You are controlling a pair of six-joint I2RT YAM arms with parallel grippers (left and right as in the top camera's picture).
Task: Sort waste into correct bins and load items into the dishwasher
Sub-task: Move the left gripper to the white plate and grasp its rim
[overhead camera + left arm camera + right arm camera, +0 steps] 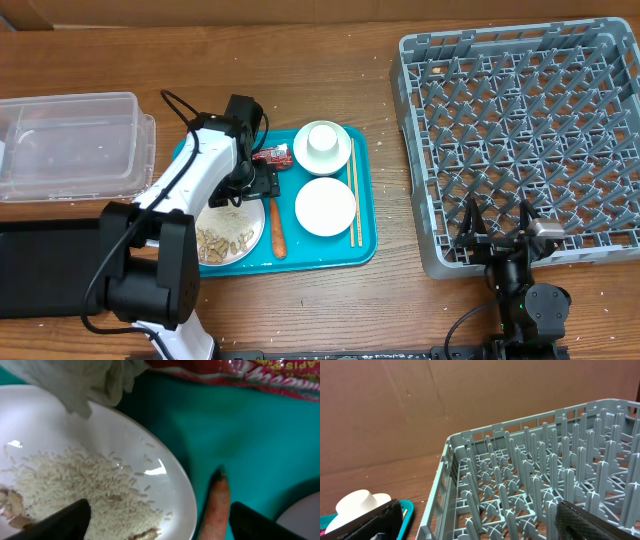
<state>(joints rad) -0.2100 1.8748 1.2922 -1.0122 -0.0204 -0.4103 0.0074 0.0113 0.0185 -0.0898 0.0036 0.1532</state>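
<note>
On the flat teal tray (365, 250), a large white plate (255, 240) holds rice scraps (225, 240). The orange carrot (277, 228) lies beside it. The red wrapper (272, 155) lies near a cup (322, 140) standing on a small dish. A second small dish (325, 207) and the chopsticks (354, 195) lie to the right. My left gripper (250, 185) is open and low over the tray. In the left wrist view its open jaws (160, 527) span the plate rim (175, 485), the rice (75, 485) and the carrot tip (216, 502). The white-silver wrapper (85, 380) lies on the plate's far edge, left of the red wrapper (240, 372). My right gripper (497, 235) is open and empty at the dish rack's (520, 140) near edge.
The clear tub (70, 145) stands at the far left, with the black tray (45, 270) in front of it. The right wrist view shows the rack's pegs (535, 485) between the open jaws (480, 522), with the cup (357, 502) and the teal tray's corner (407, 510) at the left.
</note>
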